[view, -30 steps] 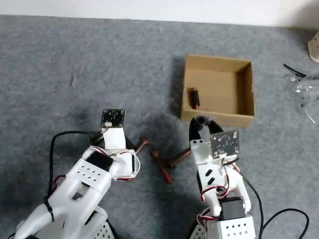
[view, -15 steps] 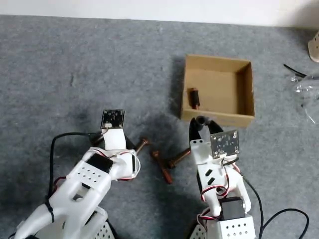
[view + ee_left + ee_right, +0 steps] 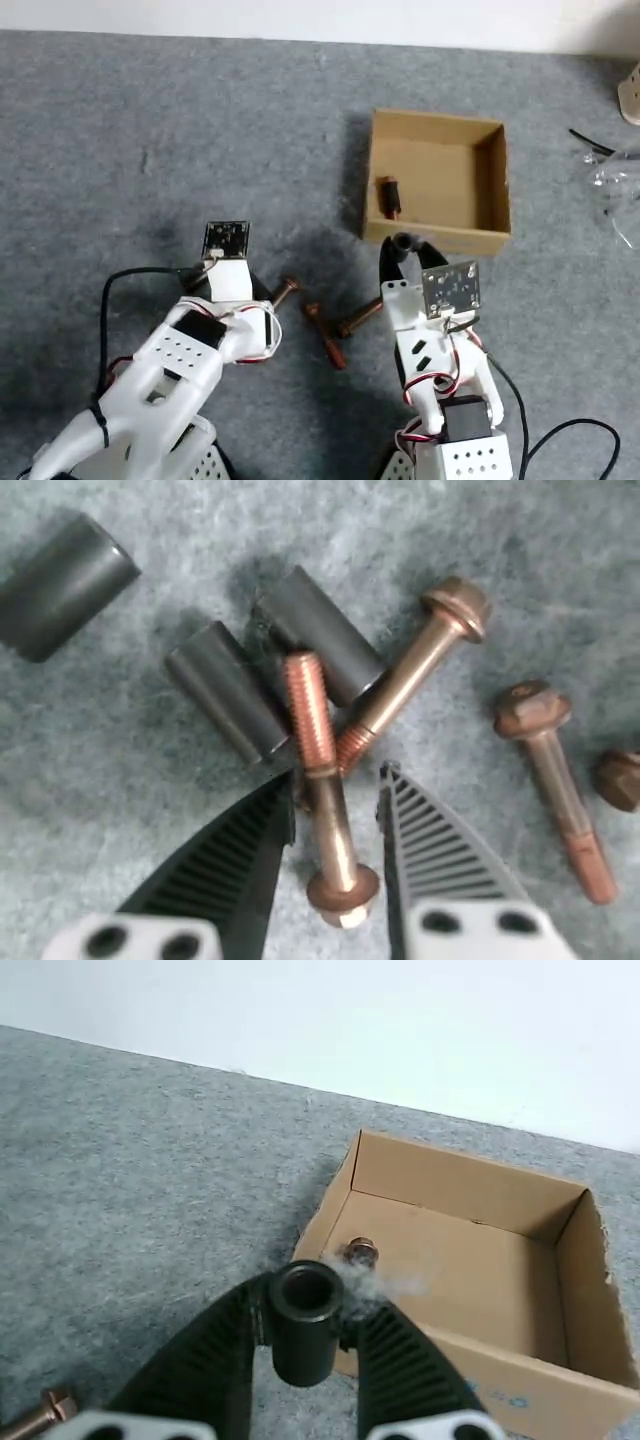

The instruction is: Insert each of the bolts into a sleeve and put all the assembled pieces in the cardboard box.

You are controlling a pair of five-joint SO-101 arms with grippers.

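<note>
My left gripper is open low over the grey carpet, its fingers either side of the shaft of a copper bolt. Just beyond lie two black sleeves and a second bolt; a third sleeve lies farther off, and another bolt to the side. My right gripper is shut on a black sleeve, held up in front of the cardboard box. An assembled piece lies in the box.
In the high view, loose bolts lie between the two arms. Cables and clear plastic sit at the far right. Grey carpet stretches open to the left of the box.
The left wrist has shifted very slightly. The right arm and its sleeve have not moved.
</note>
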